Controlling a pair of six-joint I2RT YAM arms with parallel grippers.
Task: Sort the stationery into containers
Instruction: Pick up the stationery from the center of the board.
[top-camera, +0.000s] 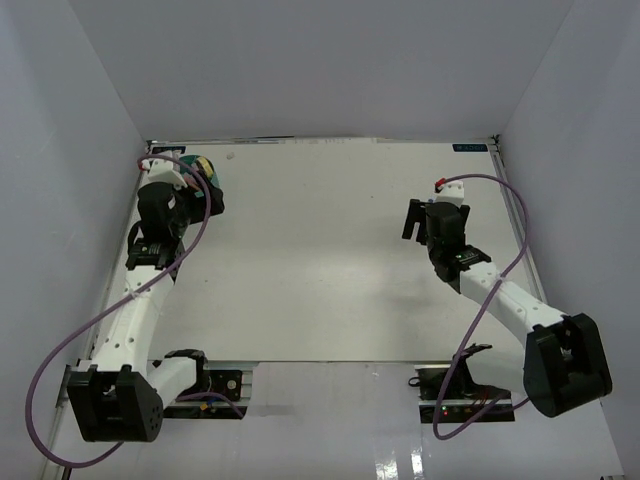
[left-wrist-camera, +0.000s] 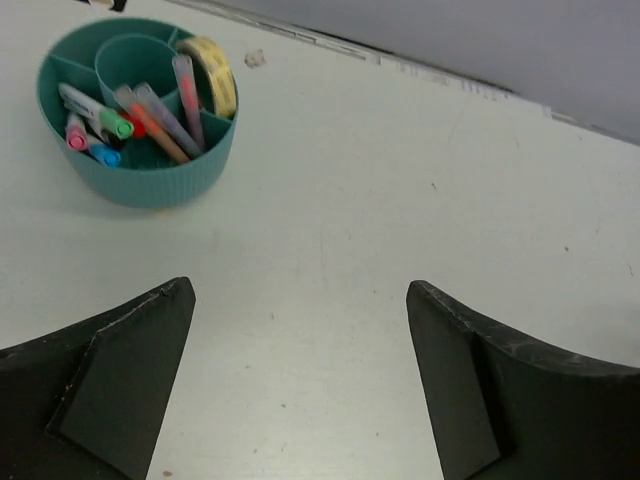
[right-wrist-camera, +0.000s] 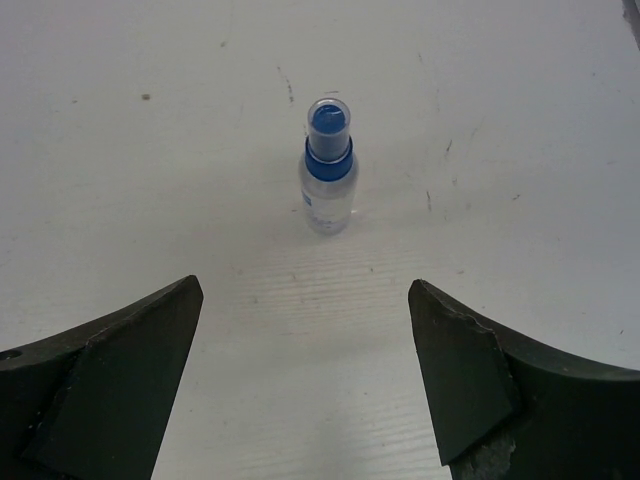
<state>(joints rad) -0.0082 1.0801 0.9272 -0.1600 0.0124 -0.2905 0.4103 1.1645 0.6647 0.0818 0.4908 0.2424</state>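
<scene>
Organizer: round teal organizer (left-wrist-camera: 140, 185) on the white tabletop (left-wrist-camera: 400, 200)
Inside the organizer: markers (left-wrist-camera: 150, 125) leaning in its compartments, cream tape roll (left-wrist-camera: 215, 75) standing at its rim
Left fingers (left-wrist-camera: 130, 370): spread wide, empty, near the organizer
Bottle (right-wrist-camera: 328, 170): upright, well apart from the organizer
Right fingers (right-wrist-camera: 470, 370): spread wide, empty, facing the bottle

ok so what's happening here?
Two arms are sorting stationery. The round teal plastic organizer at the far left corner of the white table already holds several thin markers and a cream tape roll. The left hand hovers near it, open and empty. The right hand, also open and empty, faces a small clear bottle with a blue cap standing upright on the table, not yet touched.
</scene>
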